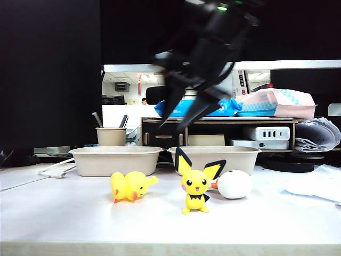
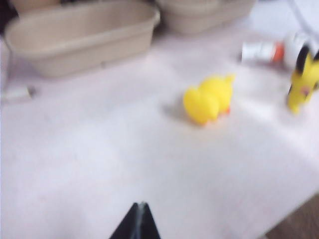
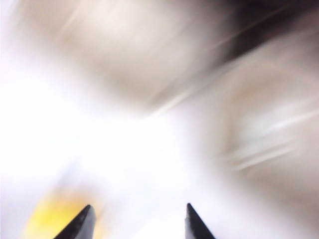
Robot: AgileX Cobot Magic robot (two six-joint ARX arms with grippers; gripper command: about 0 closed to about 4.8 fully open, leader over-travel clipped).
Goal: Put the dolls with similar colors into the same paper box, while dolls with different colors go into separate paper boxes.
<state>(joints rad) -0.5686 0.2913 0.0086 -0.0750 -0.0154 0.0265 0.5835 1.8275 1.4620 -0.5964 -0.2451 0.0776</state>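
A: Dolls status? Yellow mouse doll (image 1: pixel 196 188), yellow duck doll (image 1: pixel 130 186) and round white doll (image 1: pixel 234 184) are all sitting on the surface (image 1: pixel 64 224), in front of the left paper box (image 1: pixel 114 160) and right paper box (image 1: pixel 242 158).

B: Nothing visibly boxed; insides are hidden from me. My right pincer (image 1: pixel 184 114) is hanging spread and empty above the boxes. My left pincer (image 2: pixel 138 224) is pressed together, low over the surface.

A: Labels?

B: Not reading any; too blurred.

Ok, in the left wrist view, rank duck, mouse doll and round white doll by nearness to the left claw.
1. duck, mid-table, just ahead of the left claw.
2. mouse doll, beyond the duck, aside.
3. round white doll, behind the mouse doll.
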